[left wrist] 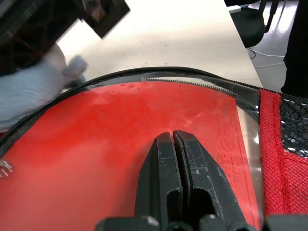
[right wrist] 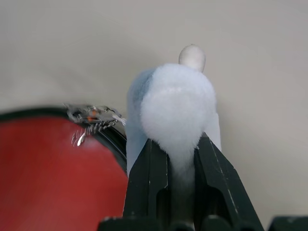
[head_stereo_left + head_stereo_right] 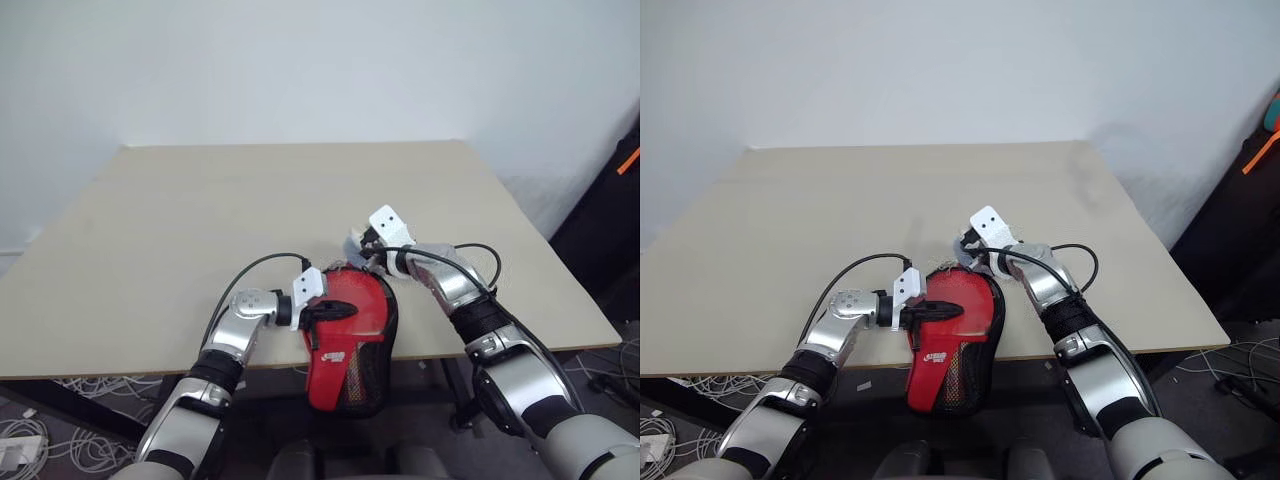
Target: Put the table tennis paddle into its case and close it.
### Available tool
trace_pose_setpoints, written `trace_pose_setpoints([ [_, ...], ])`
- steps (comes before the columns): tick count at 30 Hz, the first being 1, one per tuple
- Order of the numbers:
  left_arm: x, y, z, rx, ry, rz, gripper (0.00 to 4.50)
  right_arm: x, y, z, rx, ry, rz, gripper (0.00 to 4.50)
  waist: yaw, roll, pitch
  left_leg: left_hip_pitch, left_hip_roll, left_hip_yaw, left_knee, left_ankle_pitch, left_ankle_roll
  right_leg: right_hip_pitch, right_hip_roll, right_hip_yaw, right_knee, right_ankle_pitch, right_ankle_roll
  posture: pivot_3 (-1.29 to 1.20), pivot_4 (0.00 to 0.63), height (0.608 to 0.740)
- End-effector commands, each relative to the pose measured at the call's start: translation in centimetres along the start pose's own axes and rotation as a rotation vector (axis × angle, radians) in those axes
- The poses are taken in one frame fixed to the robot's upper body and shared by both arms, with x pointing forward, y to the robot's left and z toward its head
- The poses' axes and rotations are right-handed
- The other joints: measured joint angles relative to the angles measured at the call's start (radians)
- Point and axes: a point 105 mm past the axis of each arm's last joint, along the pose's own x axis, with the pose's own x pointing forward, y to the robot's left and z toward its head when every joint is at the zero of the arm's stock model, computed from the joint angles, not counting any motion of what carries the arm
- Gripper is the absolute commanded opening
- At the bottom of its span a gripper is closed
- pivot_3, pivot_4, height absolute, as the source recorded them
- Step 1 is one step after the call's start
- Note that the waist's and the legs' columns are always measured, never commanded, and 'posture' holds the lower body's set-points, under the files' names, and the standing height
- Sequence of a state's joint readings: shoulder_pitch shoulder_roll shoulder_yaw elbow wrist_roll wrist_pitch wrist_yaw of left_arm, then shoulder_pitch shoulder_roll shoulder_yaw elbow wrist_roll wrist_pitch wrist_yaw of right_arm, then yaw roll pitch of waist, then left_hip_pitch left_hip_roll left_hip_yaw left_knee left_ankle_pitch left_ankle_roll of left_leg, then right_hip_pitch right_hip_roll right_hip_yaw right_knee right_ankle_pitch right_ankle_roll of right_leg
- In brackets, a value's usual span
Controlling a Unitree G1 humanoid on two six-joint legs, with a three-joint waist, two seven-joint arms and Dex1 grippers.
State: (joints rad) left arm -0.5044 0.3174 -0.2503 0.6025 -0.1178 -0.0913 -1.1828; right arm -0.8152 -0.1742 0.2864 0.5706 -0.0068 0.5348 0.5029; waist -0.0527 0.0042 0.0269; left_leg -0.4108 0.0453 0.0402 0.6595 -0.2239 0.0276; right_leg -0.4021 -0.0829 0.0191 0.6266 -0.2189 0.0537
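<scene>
The case [image 3: 352, 345] lies red side up at the table's front edge, and its mesh-pocket end hangs past the edge. My left gripper [image 3: 343, 311] is shut, and its fingers [image 1: 166, 163] lie flat on the red face. At the case's far, rounded end my right gripper [image 2: 177, 140] is shut on a white fluffy charm [image 2: 175, 101]. A small metal chain [image 2: 91, 120] joins the charm to the zip line on the black rim. The table tennis paddle shows through the case's clear window.
The pale wooden table [image 3: 200, 200] stretches bare behind and to the left of the case. Cables [image 3: 30, 430] lie on the floor at the left. A dark object with an orange strip [image 3: 615, 190] stands off the table's right side.
</scene>
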Motion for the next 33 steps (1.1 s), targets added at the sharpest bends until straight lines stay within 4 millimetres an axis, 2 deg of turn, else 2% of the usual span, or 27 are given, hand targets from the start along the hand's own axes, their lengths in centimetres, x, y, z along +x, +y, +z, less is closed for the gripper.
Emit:
trace_pose_setpoints([
  [1, -0.6, -0.9, -3.2, -0.095, 0.108, -0.024, 0.00, -0.6, -2.2, 0.8, -0.086, -0.001, -0.096, 0.21, 0.000, 0.000, 0.000, 0.000, 0.000, 0.000, 0.000, 0.000, 0.000, 0.000, 0.000, 0.000, 0.000, 0.000, 0.000, 0.00, 0.000, 0.740],
  [6, -0.4, -0.8, -3.2, -0.093, 0.115, -0.030, 0.00, -1.1, -3.2, -0.3, -0.130, 0.039, -0.135, 0.21, 0.002, 0.000, 0.000, 0.000, 0.000, 0.000, 0.000, 0.000, 0.000, 0.001, 0.000, 0.000, -0.001, -0.001, 0.002, 0.00, 0.000, 0.740],
  [16, 0.3, -0.1, -2.8, -0.082, 0.146, -0.041, 0.00, -2.0, -3.9, -1.2, -0.161, 0.058, -0.149, 0.21, 0.009, 0.000, 0.000, 0.000, -0.001, -0.001, 0.001, 0.000, 0.000, 0.002, 0.000, 0.000, -0.001, -0.002, 0.003, 0.00, 0.000, 0.740],
  [28, 1.1, -0.1, -2.7, -0.080, 0.153, -0.064, 0.00, -4.5, -5.1, -3.7, -0.145, 0.105, -0.200, 0.21, 0.014, 0.001, 0.000, 0.000, -0.003, -0.004, 0.002, -0.001, 0.002, 0.006, -0.002, -0.002, -0.003, -0.003, 0.004, 0.00, 0.000, 0.740],
  [33, 1.3, -0.3, -2.8, -0.077, 0.153, -0.072, 0.00, -6.1, -5.3, -4.6, -0.137, 0.122, -0.215, 0.21, 0.034, 0.001, -0.001, 0.000, -0.003, -0.003, 0.002, -0.002, 0.003, 0.006, -0.003, -0.002, -0.003, -0.005, 0.003, 0.00, 0.000, 0.740],
])
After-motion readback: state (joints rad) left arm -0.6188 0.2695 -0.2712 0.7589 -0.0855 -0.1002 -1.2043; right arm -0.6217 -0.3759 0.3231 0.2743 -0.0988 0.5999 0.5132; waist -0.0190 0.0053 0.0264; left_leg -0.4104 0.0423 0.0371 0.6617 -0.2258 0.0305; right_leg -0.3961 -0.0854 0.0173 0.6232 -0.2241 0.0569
